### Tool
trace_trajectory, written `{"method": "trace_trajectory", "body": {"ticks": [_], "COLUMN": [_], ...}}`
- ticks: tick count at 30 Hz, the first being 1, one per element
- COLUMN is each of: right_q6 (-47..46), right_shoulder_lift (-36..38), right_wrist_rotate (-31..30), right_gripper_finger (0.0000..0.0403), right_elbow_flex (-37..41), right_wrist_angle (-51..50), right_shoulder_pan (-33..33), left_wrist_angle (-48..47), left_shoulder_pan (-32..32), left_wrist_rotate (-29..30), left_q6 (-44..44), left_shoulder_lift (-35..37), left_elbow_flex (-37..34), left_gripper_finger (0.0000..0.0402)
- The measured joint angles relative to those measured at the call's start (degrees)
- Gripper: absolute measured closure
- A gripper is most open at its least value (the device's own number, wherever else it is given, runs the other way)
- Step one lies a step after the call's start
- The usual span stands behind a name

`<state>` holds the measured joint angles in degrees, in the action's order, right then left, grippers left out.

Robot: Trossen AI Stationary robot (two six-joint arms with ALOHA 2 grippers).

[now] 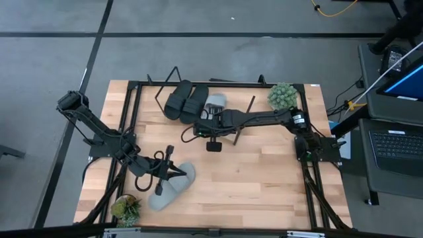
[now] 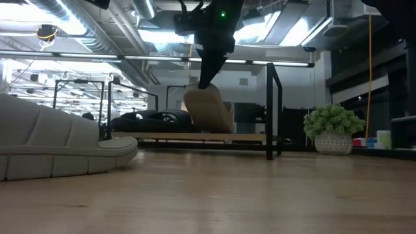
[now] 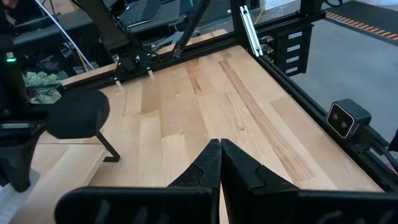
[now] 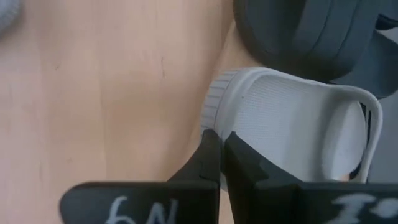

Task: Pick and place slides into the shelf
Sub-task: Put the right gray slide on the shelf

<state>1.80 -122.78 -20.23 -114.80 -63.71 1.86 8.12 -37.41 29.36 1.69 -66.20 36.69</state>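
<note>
Two black slides lie side by side on the shelf at the table's far side. They also show on its board in the low view. My right gripper is shut on a light grey slide just right of them, over the shelf board. The second grey slide lies sole down on the tabletop near the front left. My left gripper is well above it, fingers shut and empty. My right gripper pinches the grey slide's sole rim between its two fingers, at the end away from the strap. The fingers come from above, pointing down. The slide hangs tilted below them. I cannot tell whether its lower end touches the shelf board.
A potted plant stands at the far right by the shelf's end, and another at the near left corner. A black frame runs along the table's edges. Bare tabletop lies in the middle and front right.
</note>
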Motion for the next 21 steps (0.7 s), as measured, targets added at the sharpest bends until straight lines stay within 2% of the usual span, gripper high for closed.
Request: {"method": "trace_trajectory", "body": {"ticks": [21], "right_q6": [4.5], "right_shoulder_lift": [-3.0], "right_wrist_rotate": [4.5], "right_gripper_finger": [0.0395], "right_elbow_flex": [0.0], "right_wrist_angle": [2.0], "right_shoulder_pan": [-2.6], "left_wrist_angle": [-0.2], "left_shoulder_pan": [-0.2], "left_wrist_rotate": [-0.2], "left_q6": [0.0], "left_shoulder_lift": [0.0], "left_elbow_flex": [0.0], "left_gripper_finger": [0.0401]}}
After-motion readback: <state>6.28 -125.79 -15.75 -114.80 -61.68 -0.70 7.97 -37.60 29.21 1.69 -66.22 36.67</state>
